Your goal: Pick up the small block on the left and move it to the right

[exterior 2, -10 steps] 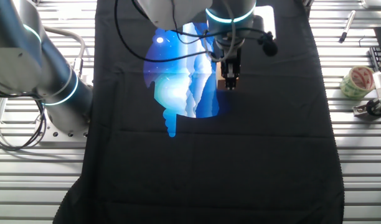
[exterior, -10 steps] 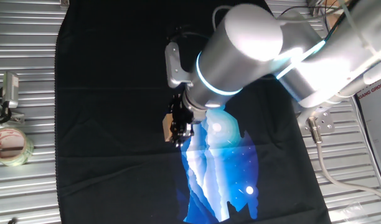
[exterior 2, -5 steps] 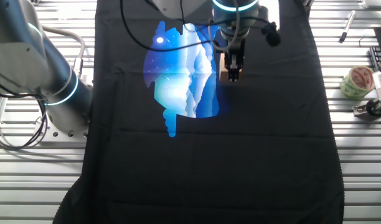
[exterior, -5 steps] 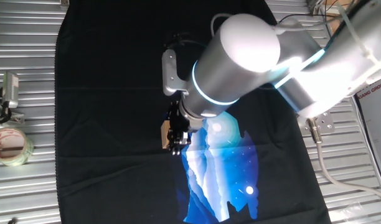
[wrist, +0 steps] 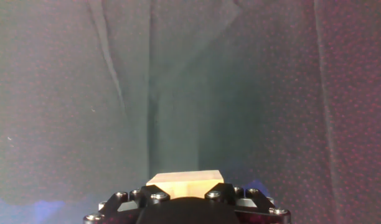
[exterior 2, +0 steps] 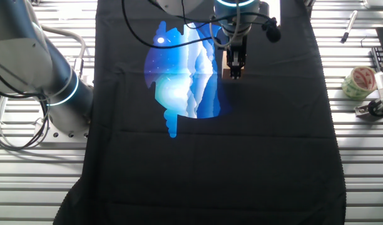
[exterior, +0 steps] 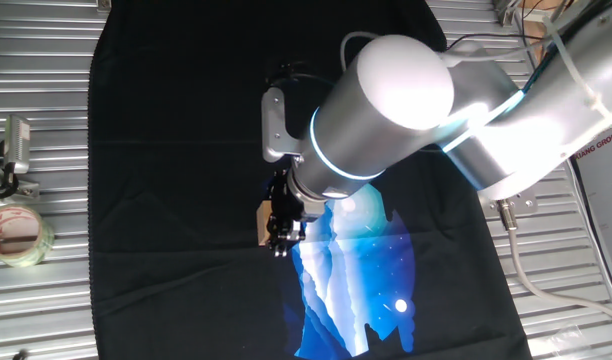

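Black cloth (exterior: 166, 150) lies below the downward-pointing end effector (exterior: 279, 228), seemingly clamped on the small block (wrist: 185, 183).

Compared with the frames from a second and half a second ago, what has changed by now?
The tool, shut on the small block, has shifted a little across the black cloth: down the image in one fixed view, up the image in the other fixed view. The grip has not changed. The tape roll and the clip on the metal table have stayed put.
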You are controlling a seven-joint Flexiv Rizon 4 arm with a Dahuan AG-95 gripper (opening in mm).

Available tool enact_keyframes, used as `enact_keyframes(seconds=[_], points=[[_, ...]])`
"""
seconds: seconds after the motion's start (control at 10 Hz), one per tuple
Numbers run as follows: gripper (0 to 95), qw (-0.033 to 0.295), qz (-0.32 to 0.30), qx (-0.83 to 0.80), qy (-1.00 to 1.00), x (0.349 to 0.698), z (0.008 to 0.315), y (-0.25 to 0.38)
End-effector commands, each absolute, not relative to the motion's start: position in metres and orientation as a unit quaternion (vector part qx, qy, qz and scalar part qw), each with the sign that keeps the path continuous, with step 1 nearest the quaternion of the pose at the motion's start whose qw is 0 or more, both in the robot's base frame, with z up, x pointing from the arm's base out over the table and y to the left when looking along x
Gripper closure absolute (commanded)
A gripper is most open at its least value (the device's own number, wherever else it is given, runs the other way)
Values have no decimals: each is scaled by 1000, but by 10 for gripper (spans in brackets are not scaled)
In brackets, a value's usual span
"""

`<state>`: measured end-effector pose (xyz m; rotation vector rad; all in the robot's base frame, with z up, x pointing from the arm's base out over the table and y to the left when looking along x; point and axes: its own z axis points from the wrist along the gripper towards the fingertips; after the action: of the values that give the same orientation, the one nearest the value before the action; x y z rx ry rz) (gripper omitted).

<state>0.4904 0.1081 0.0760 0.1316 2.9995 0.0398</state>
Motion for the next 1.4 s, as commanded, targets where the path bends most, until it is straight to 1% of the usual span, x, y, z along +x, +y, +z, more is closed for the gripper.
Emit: enact_keyframes(seconds=[0.1, 1.4], points=[[950, 69, 14, 44, 997, 492, 77, 110], [950, 68, 10, 49, 996, 504, 75, 124]])
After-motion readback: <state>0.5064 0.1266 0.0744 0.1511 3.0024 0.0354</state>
